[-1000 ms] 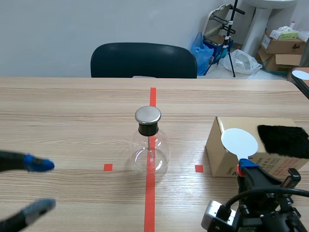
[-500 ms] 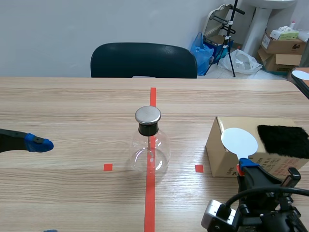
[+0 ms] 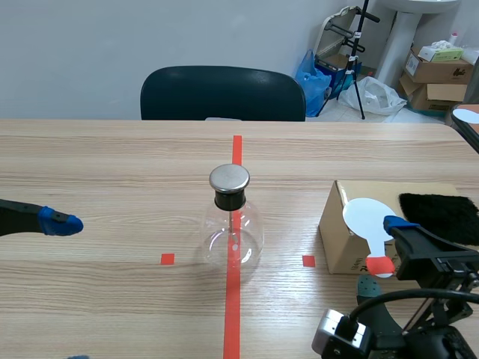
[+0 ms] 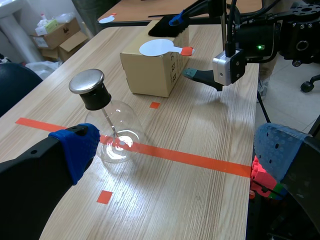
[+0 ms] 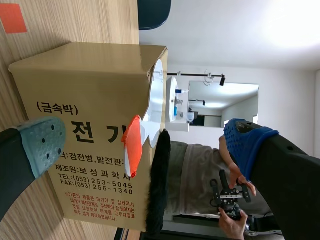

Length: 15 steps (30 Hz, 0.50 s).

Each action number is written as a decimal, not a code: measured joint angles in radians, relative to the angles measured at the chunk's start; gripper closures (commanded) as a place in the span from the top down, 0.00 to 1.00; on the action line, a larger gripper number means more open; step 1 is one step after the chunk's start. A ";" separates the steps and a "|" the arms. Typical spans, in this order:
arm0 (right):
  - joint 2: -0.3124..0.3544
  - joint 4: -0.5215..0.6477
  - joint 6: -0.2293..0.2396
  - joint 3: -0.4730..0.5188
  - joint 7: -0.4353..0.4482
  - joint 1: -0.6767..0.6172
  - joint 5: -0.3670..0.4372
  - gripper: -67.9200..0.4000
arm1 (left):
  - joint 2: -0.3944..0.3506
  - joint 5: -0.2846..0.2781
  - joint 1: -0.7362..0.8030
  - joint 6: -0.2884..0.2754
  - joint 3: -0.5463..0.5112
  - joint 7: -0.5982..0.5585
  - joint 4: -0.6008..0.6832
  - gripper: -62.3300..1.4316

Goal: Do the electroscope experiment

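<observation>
Scene view: the electroscope flask (image 3: 232, 233) stands upright on the table (image 3: 112, 168), on the tape line at the middle, with its metal cap (image 3: 229, 178) on top. At 3 o'clock from it sits a cardboard box (image 3: 338, 241). A white paddle (image 3: 370, 218) lies across the box's near edge, and its orange-red handle (image 3: 380, 265) juts out past that edge. A black fur pad (image 3: 441, 215) rests on the box top, at 3 o'clock from the paddle. The right gripper (image 3: 381, 253) sits at the handle, jaws wide, 1 pad on either side. The left gripper (image 3: 67, 290) is well apart from the flask, at its 9 o'clock, jaws wide and holding nothing. A dark chair (image 3: 223, 93) stands past the table's far edge at 12 o'clock.

Left wrist view: the 2 fingers are spread wide. The flask stands ahead of the gripper toward 11 o'clock, close to 1 finger. The box and the right gripper lie further on, near 12 o'clock.

Right wrist view: the handle stands between the 2 parted pads, touching neither. The box fills the space ahead, with the fur pad along its top.
</observation>
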 measured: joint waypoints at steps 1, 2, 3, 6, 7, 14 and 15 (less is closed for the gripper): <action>0.000 0.000 0.000 0.000 0.000 0.000 0.000 1.00 | 0.000 0.000 0.000 0.000 0.000 0.000 0.000 1.00; 0.000 0.000 0.000 0.000 0.000 0.000 0.000 1.00 | 0.000 0.000 0.000 0.000 0.000 0.000 0.000 1.00; 0.000 0.000 0.000 0.000 0.000 0.000 0.000 1.00 | 0.000 0.000 0.000 0.000 0.000 0.000 0.000 1.00; 0.000 0.000 0.000 0.000 0.000 0.000 0.000 1.00 | 0.000 -0.001 0.000 0.000 0.000 0.000 0.000 1.00; 0.000 0.000 0.000 0.000 0.000 0.000 0.000 1.00 | 0.000 -0.005 0.000 0.000 0.000 0.000 0.000 1.00; 0.000 0.000 0.000 0.000 0.000 0.000 0.000 1.00 | 0.000 -0.030 0.000 0.000 0.000 0.000 0.000 1.00; 0.000 0.000 0.000 0.000 0.000 0.000 0.000 1.00 | 0.000 -0.030 0.000 0.000 0.000 0.000 0.000 1.00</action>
